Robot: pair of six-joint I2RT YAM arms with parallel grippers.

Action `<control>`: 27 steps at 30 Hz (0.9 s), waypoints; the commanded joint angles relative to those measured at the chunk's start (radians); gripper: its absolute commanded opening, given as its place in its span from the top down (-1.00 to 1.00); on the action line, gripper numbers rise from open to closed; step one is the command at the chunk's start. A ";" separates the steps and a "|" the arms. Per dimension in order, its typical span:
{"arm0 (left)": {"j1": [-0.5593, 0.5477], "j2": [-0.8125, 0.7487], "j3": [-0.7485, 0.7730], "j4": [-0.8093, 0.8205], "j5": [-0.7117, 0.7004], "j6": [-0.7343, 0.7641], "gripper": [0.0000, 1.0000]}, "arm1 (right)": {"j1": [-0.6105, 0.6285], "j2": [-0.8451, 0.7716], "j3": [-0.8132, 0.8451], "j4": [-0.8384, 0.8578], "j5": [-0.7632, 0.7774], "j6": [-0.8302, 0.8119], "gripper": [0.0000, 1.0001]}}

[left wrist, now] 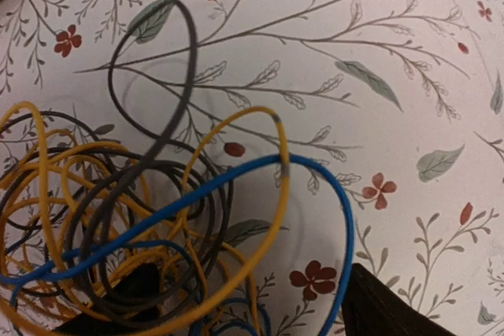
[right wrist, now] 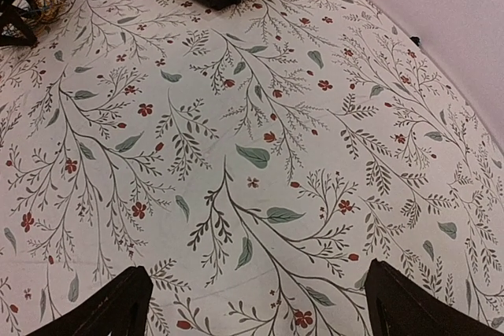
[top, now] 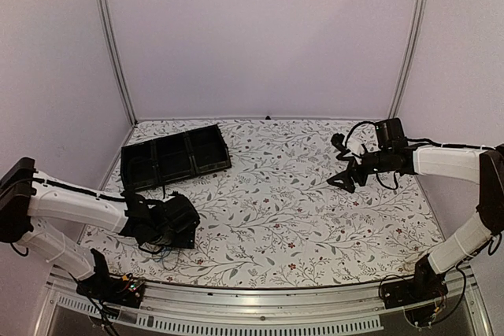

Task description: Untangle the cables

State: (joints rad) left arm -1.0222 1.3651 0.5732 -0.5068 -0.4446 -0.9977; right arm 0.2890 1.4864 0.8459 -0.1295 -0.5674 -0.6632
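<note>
Tangled cables (left wrist: 157, 223) near black tray (top: 175, 156)

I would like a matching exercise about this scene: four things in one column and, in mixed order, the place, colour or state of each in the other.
Things:
1. cables
2. tray
3. left gripper
4. right gripper

Descriptions:
A. open, raised over the right of the table
B. black, lying on the far left
C. open, low over the tangle
D. yellow, blue and grey, looped together

Pairs: 1-D, 2-B, 3-C, 4-A
</note>
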 commanded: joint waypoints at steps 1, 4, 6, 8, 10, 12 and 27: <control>-0.042 0.069 0.037 0.173 0.068 0.113 -0.57 | 0.007 -0.001 0.027 -0.011 0.009 -0.017 -0.97; -0.072 0.139 0.102 0.210 0.090 0.188 -0.56 | 0.007 0.001 0.027 -0.013 0.000 -0.017 -0.96; -0.096 0.193 0.159 0.221 0.091 0.246 -0.56 | 0.010 0.006 0.028 -0.017 -0.004 -0.018 -0.95; -0.113 0.243 0.224 0.231 0.095 0.313 -0.56 | 0.019 0.011 0.031 -0.020 -0.001 -0.022 -0.95; -0.125 0.271 0.284 0.222 0.105 0.363 -0.56 | 0.026 0.013 0.033 -0.026 -0.004 -0.022 -0.94; -0.132 0.255 0.323 0.203 0.115 0.394 -0.58 | 0.031 0.009 0.035 -0.027 -0.014 -0.021 -0.93; -0.025 -0.284 0.243 -0.101 0.042 0.208 -0.43 | 0.292 0.098 0.289 -0.192 -0.016 0.029 -0.31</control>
State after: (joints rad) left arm -1.1069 1.1889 0.8890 -0.5182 -0.4114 -0.7094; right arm 0.4644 1.5143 1.0000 -0.2337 -0.5842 -0.6647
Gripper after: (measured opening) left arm 0.746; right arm 0.723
